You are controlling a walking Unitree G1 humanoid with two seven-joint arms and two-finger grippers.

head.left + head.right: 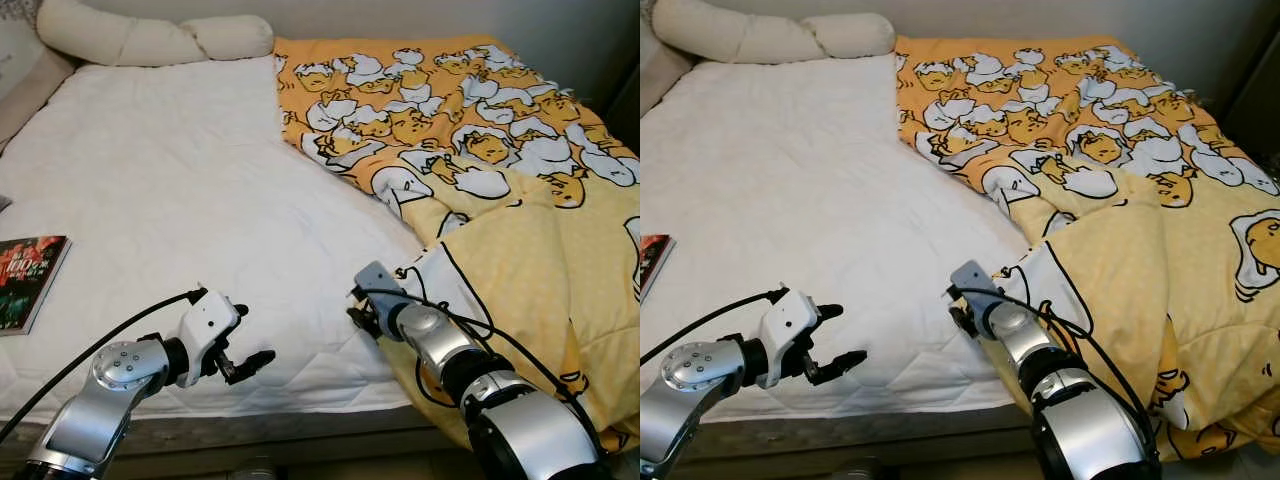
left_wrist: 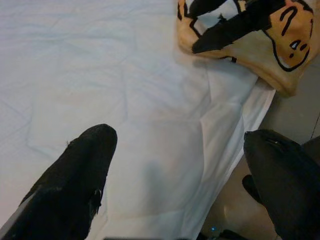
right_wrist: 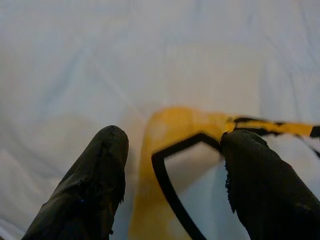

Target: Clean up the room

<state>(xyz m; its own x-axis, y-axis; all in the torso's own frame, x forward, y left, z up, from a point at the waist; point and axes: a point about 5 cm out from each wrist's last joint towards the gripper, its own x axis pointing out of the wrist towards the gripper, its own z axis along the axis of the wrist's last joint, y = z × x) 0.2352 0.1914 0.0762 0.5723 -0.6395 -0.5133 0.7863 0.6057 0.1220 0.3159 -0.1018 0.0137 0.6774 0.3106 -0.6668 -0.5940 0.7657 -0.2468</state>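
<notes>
At the near edge of the bed (image 1: 180, 190), the left pincer (image 1: 247, 364) is held spread above the white sheet. To its right, the right pincer (image 3: 172, 155) is spread around the corner of the yellow duck-print duvet (image 1: 480, 150), which is bunched over the bed's right half. A book (image 1: 25, 280) lies at the left edge, and a cream bolster pillow (image 1: 150, 38) at the far end.

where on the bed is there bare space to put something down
The white sheet is bare between the pillow at the head, the book at its left edge and the yellow duvet. The duvet crowds the right half, bunched by the right gripper.
</notes>
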